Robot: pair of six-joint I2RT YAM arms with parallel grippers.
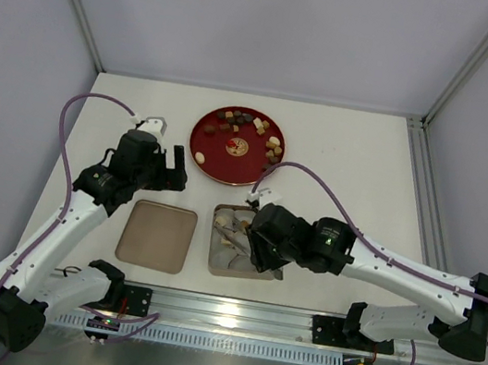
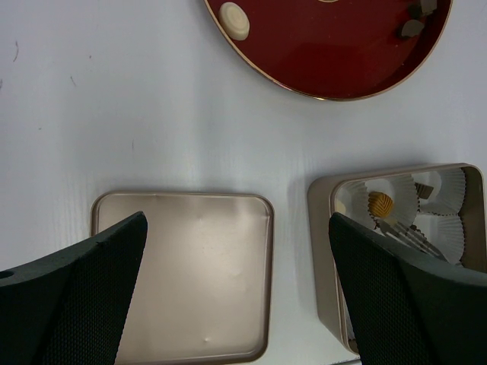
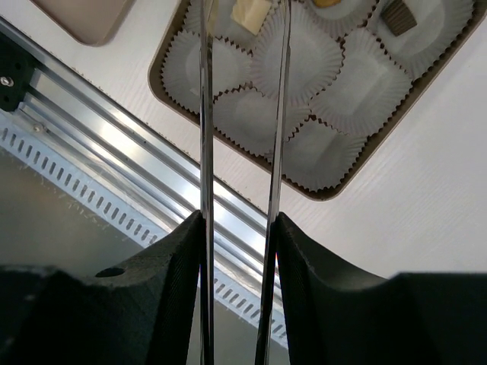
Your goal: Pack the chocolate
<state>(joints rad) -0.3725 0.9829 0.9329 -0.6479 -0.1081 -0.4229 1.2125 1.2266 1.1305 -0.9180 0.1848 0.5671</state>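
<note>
Mostly the chocolate sits on the red plate at the far middle of the counter: brown, tan and cream bits, bunched along the far and right side. A few are already in the tin, which is just near of the plate. These are a cream cube, a round cream piece, a brown piece and a tan ridged one, each in a white paper cup; the other cups in view hold nothing.

The right hand hangs over the tin, pinching tweezers. The blades stand apart, and the cream cube lies between them in the wrist view. Can't tell if they touch it.

The tin's lid lies flat on the counter, left of the tin. The left hand is above the lid's far side, fingers spread wide, holding nothing.
</note>
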